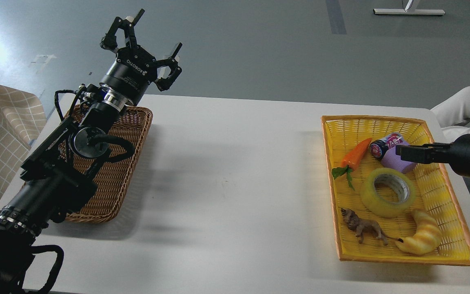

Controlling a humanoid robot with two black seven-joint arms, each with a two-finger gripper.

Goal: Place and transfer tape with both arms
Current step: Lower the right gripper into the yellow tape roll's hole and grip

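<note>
Translucent yellow tape (388, 192), grey-white core

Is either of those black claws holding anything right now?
No. The left gripper is raised with its fingers spread and empty. The right gripper reaches over the yellow basket, above the purple block; the tape lies untouched in it.

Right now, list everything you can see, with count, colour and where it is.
table: one, white, across the view
brown basket: one, wicker, table's left, partly under the left arm
yellow basket: one, table's right
tape: one, translucent yellow, yellow basket's middle
carrot: one, orange with green leaves, left of the can
can: one, black and red, basket's far part
purple block: one, by the can
lion: one, brown, basket's near part
croissant: one, yellow, right of the lion
left gripper: one, black, raised, open
right gripper: one, black, over the purple block, fingers indistinct
</note>
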